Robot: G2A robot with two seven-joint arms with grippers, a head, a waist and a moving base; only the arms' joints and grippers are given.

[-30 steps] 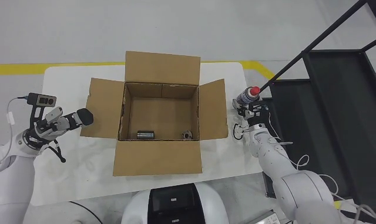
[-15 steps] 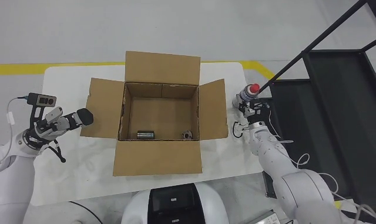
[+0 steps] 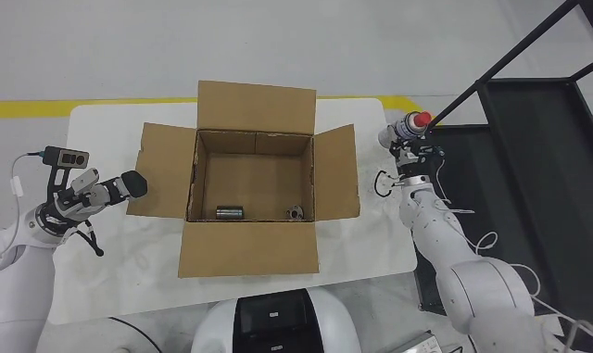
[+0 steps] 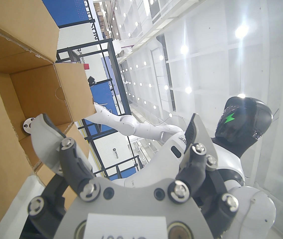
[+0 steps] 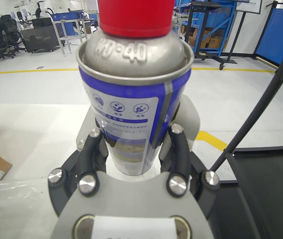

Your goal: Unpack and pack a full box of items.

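An open cardboard box (image 3: 255,182) stands mid-table with all flaps folded out. On its floor lie a dark metal cylinder (image 3: 229,211) and a small round metal part (image 3: 294,210). My right gripper (image 3: 409,147) is at the table's right edge, shut on a blue and silver spray can (image 5: 134,115) with a red cap (image 3: 420,120). The can stands upright between the fingers (image 5: 178,148). My left gripper (image 3: 134,182) hangs open beside the box's left flap, holding nothing; its fingers (image 4: 45,135) frame my own body.
A black metal rack (image 3: 519,177) with slanted bars stands right of the table, close to the right arm. A yellow floor line (image 3: 93,105) runs behind the table. The white table (image 3: 111,279) has bare room in front of the box.
The right gripper has carried the spray can rightward and farther back, toward the black rack. The left arm has kept still.
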